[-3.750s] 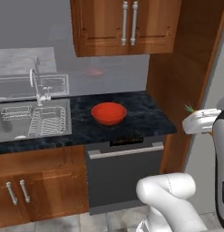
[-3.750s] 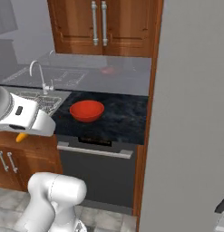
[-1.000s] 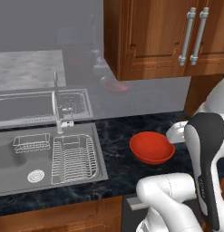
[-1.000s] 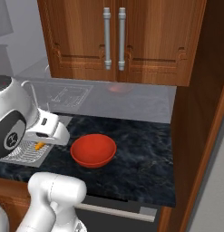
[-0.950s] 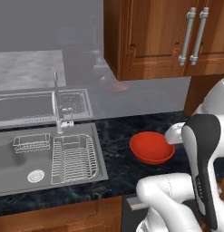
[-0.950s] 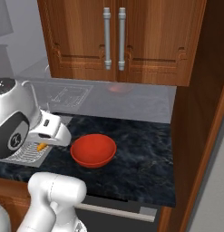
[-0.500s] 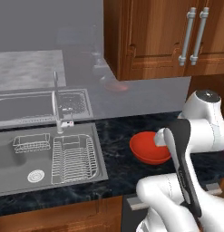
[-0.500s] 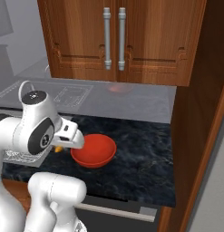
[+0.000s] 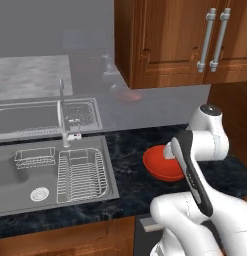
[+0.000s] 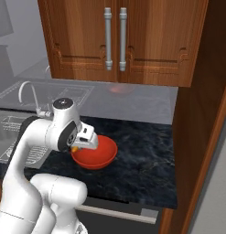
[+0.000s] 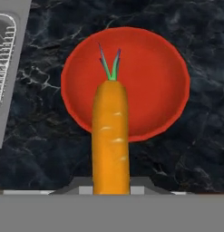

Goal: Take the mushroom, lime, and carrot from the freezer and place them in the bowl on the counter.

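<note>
Gripping the tapered orange carrot (image 11: 110, 140) with its green leafy tuft, the two-finger gripper (image 11: 111, 188) sits at the bottom centre of the hand view, jaws closed on the root. The carrot runs up the middle of that frame, its tuft over the round glossy red-orange bowl (image 11: 149, 77), which sits in the upper centre on the dark marbled stone counter (image 11: 199, 136). In the right base view the gripper (image 10: 80, 145) hangs at centre left, by the bowl's (image 10: 98, 157) left rim. A grey steel sink (image 9: 50, 170) lies at left in the left base view.
</note>
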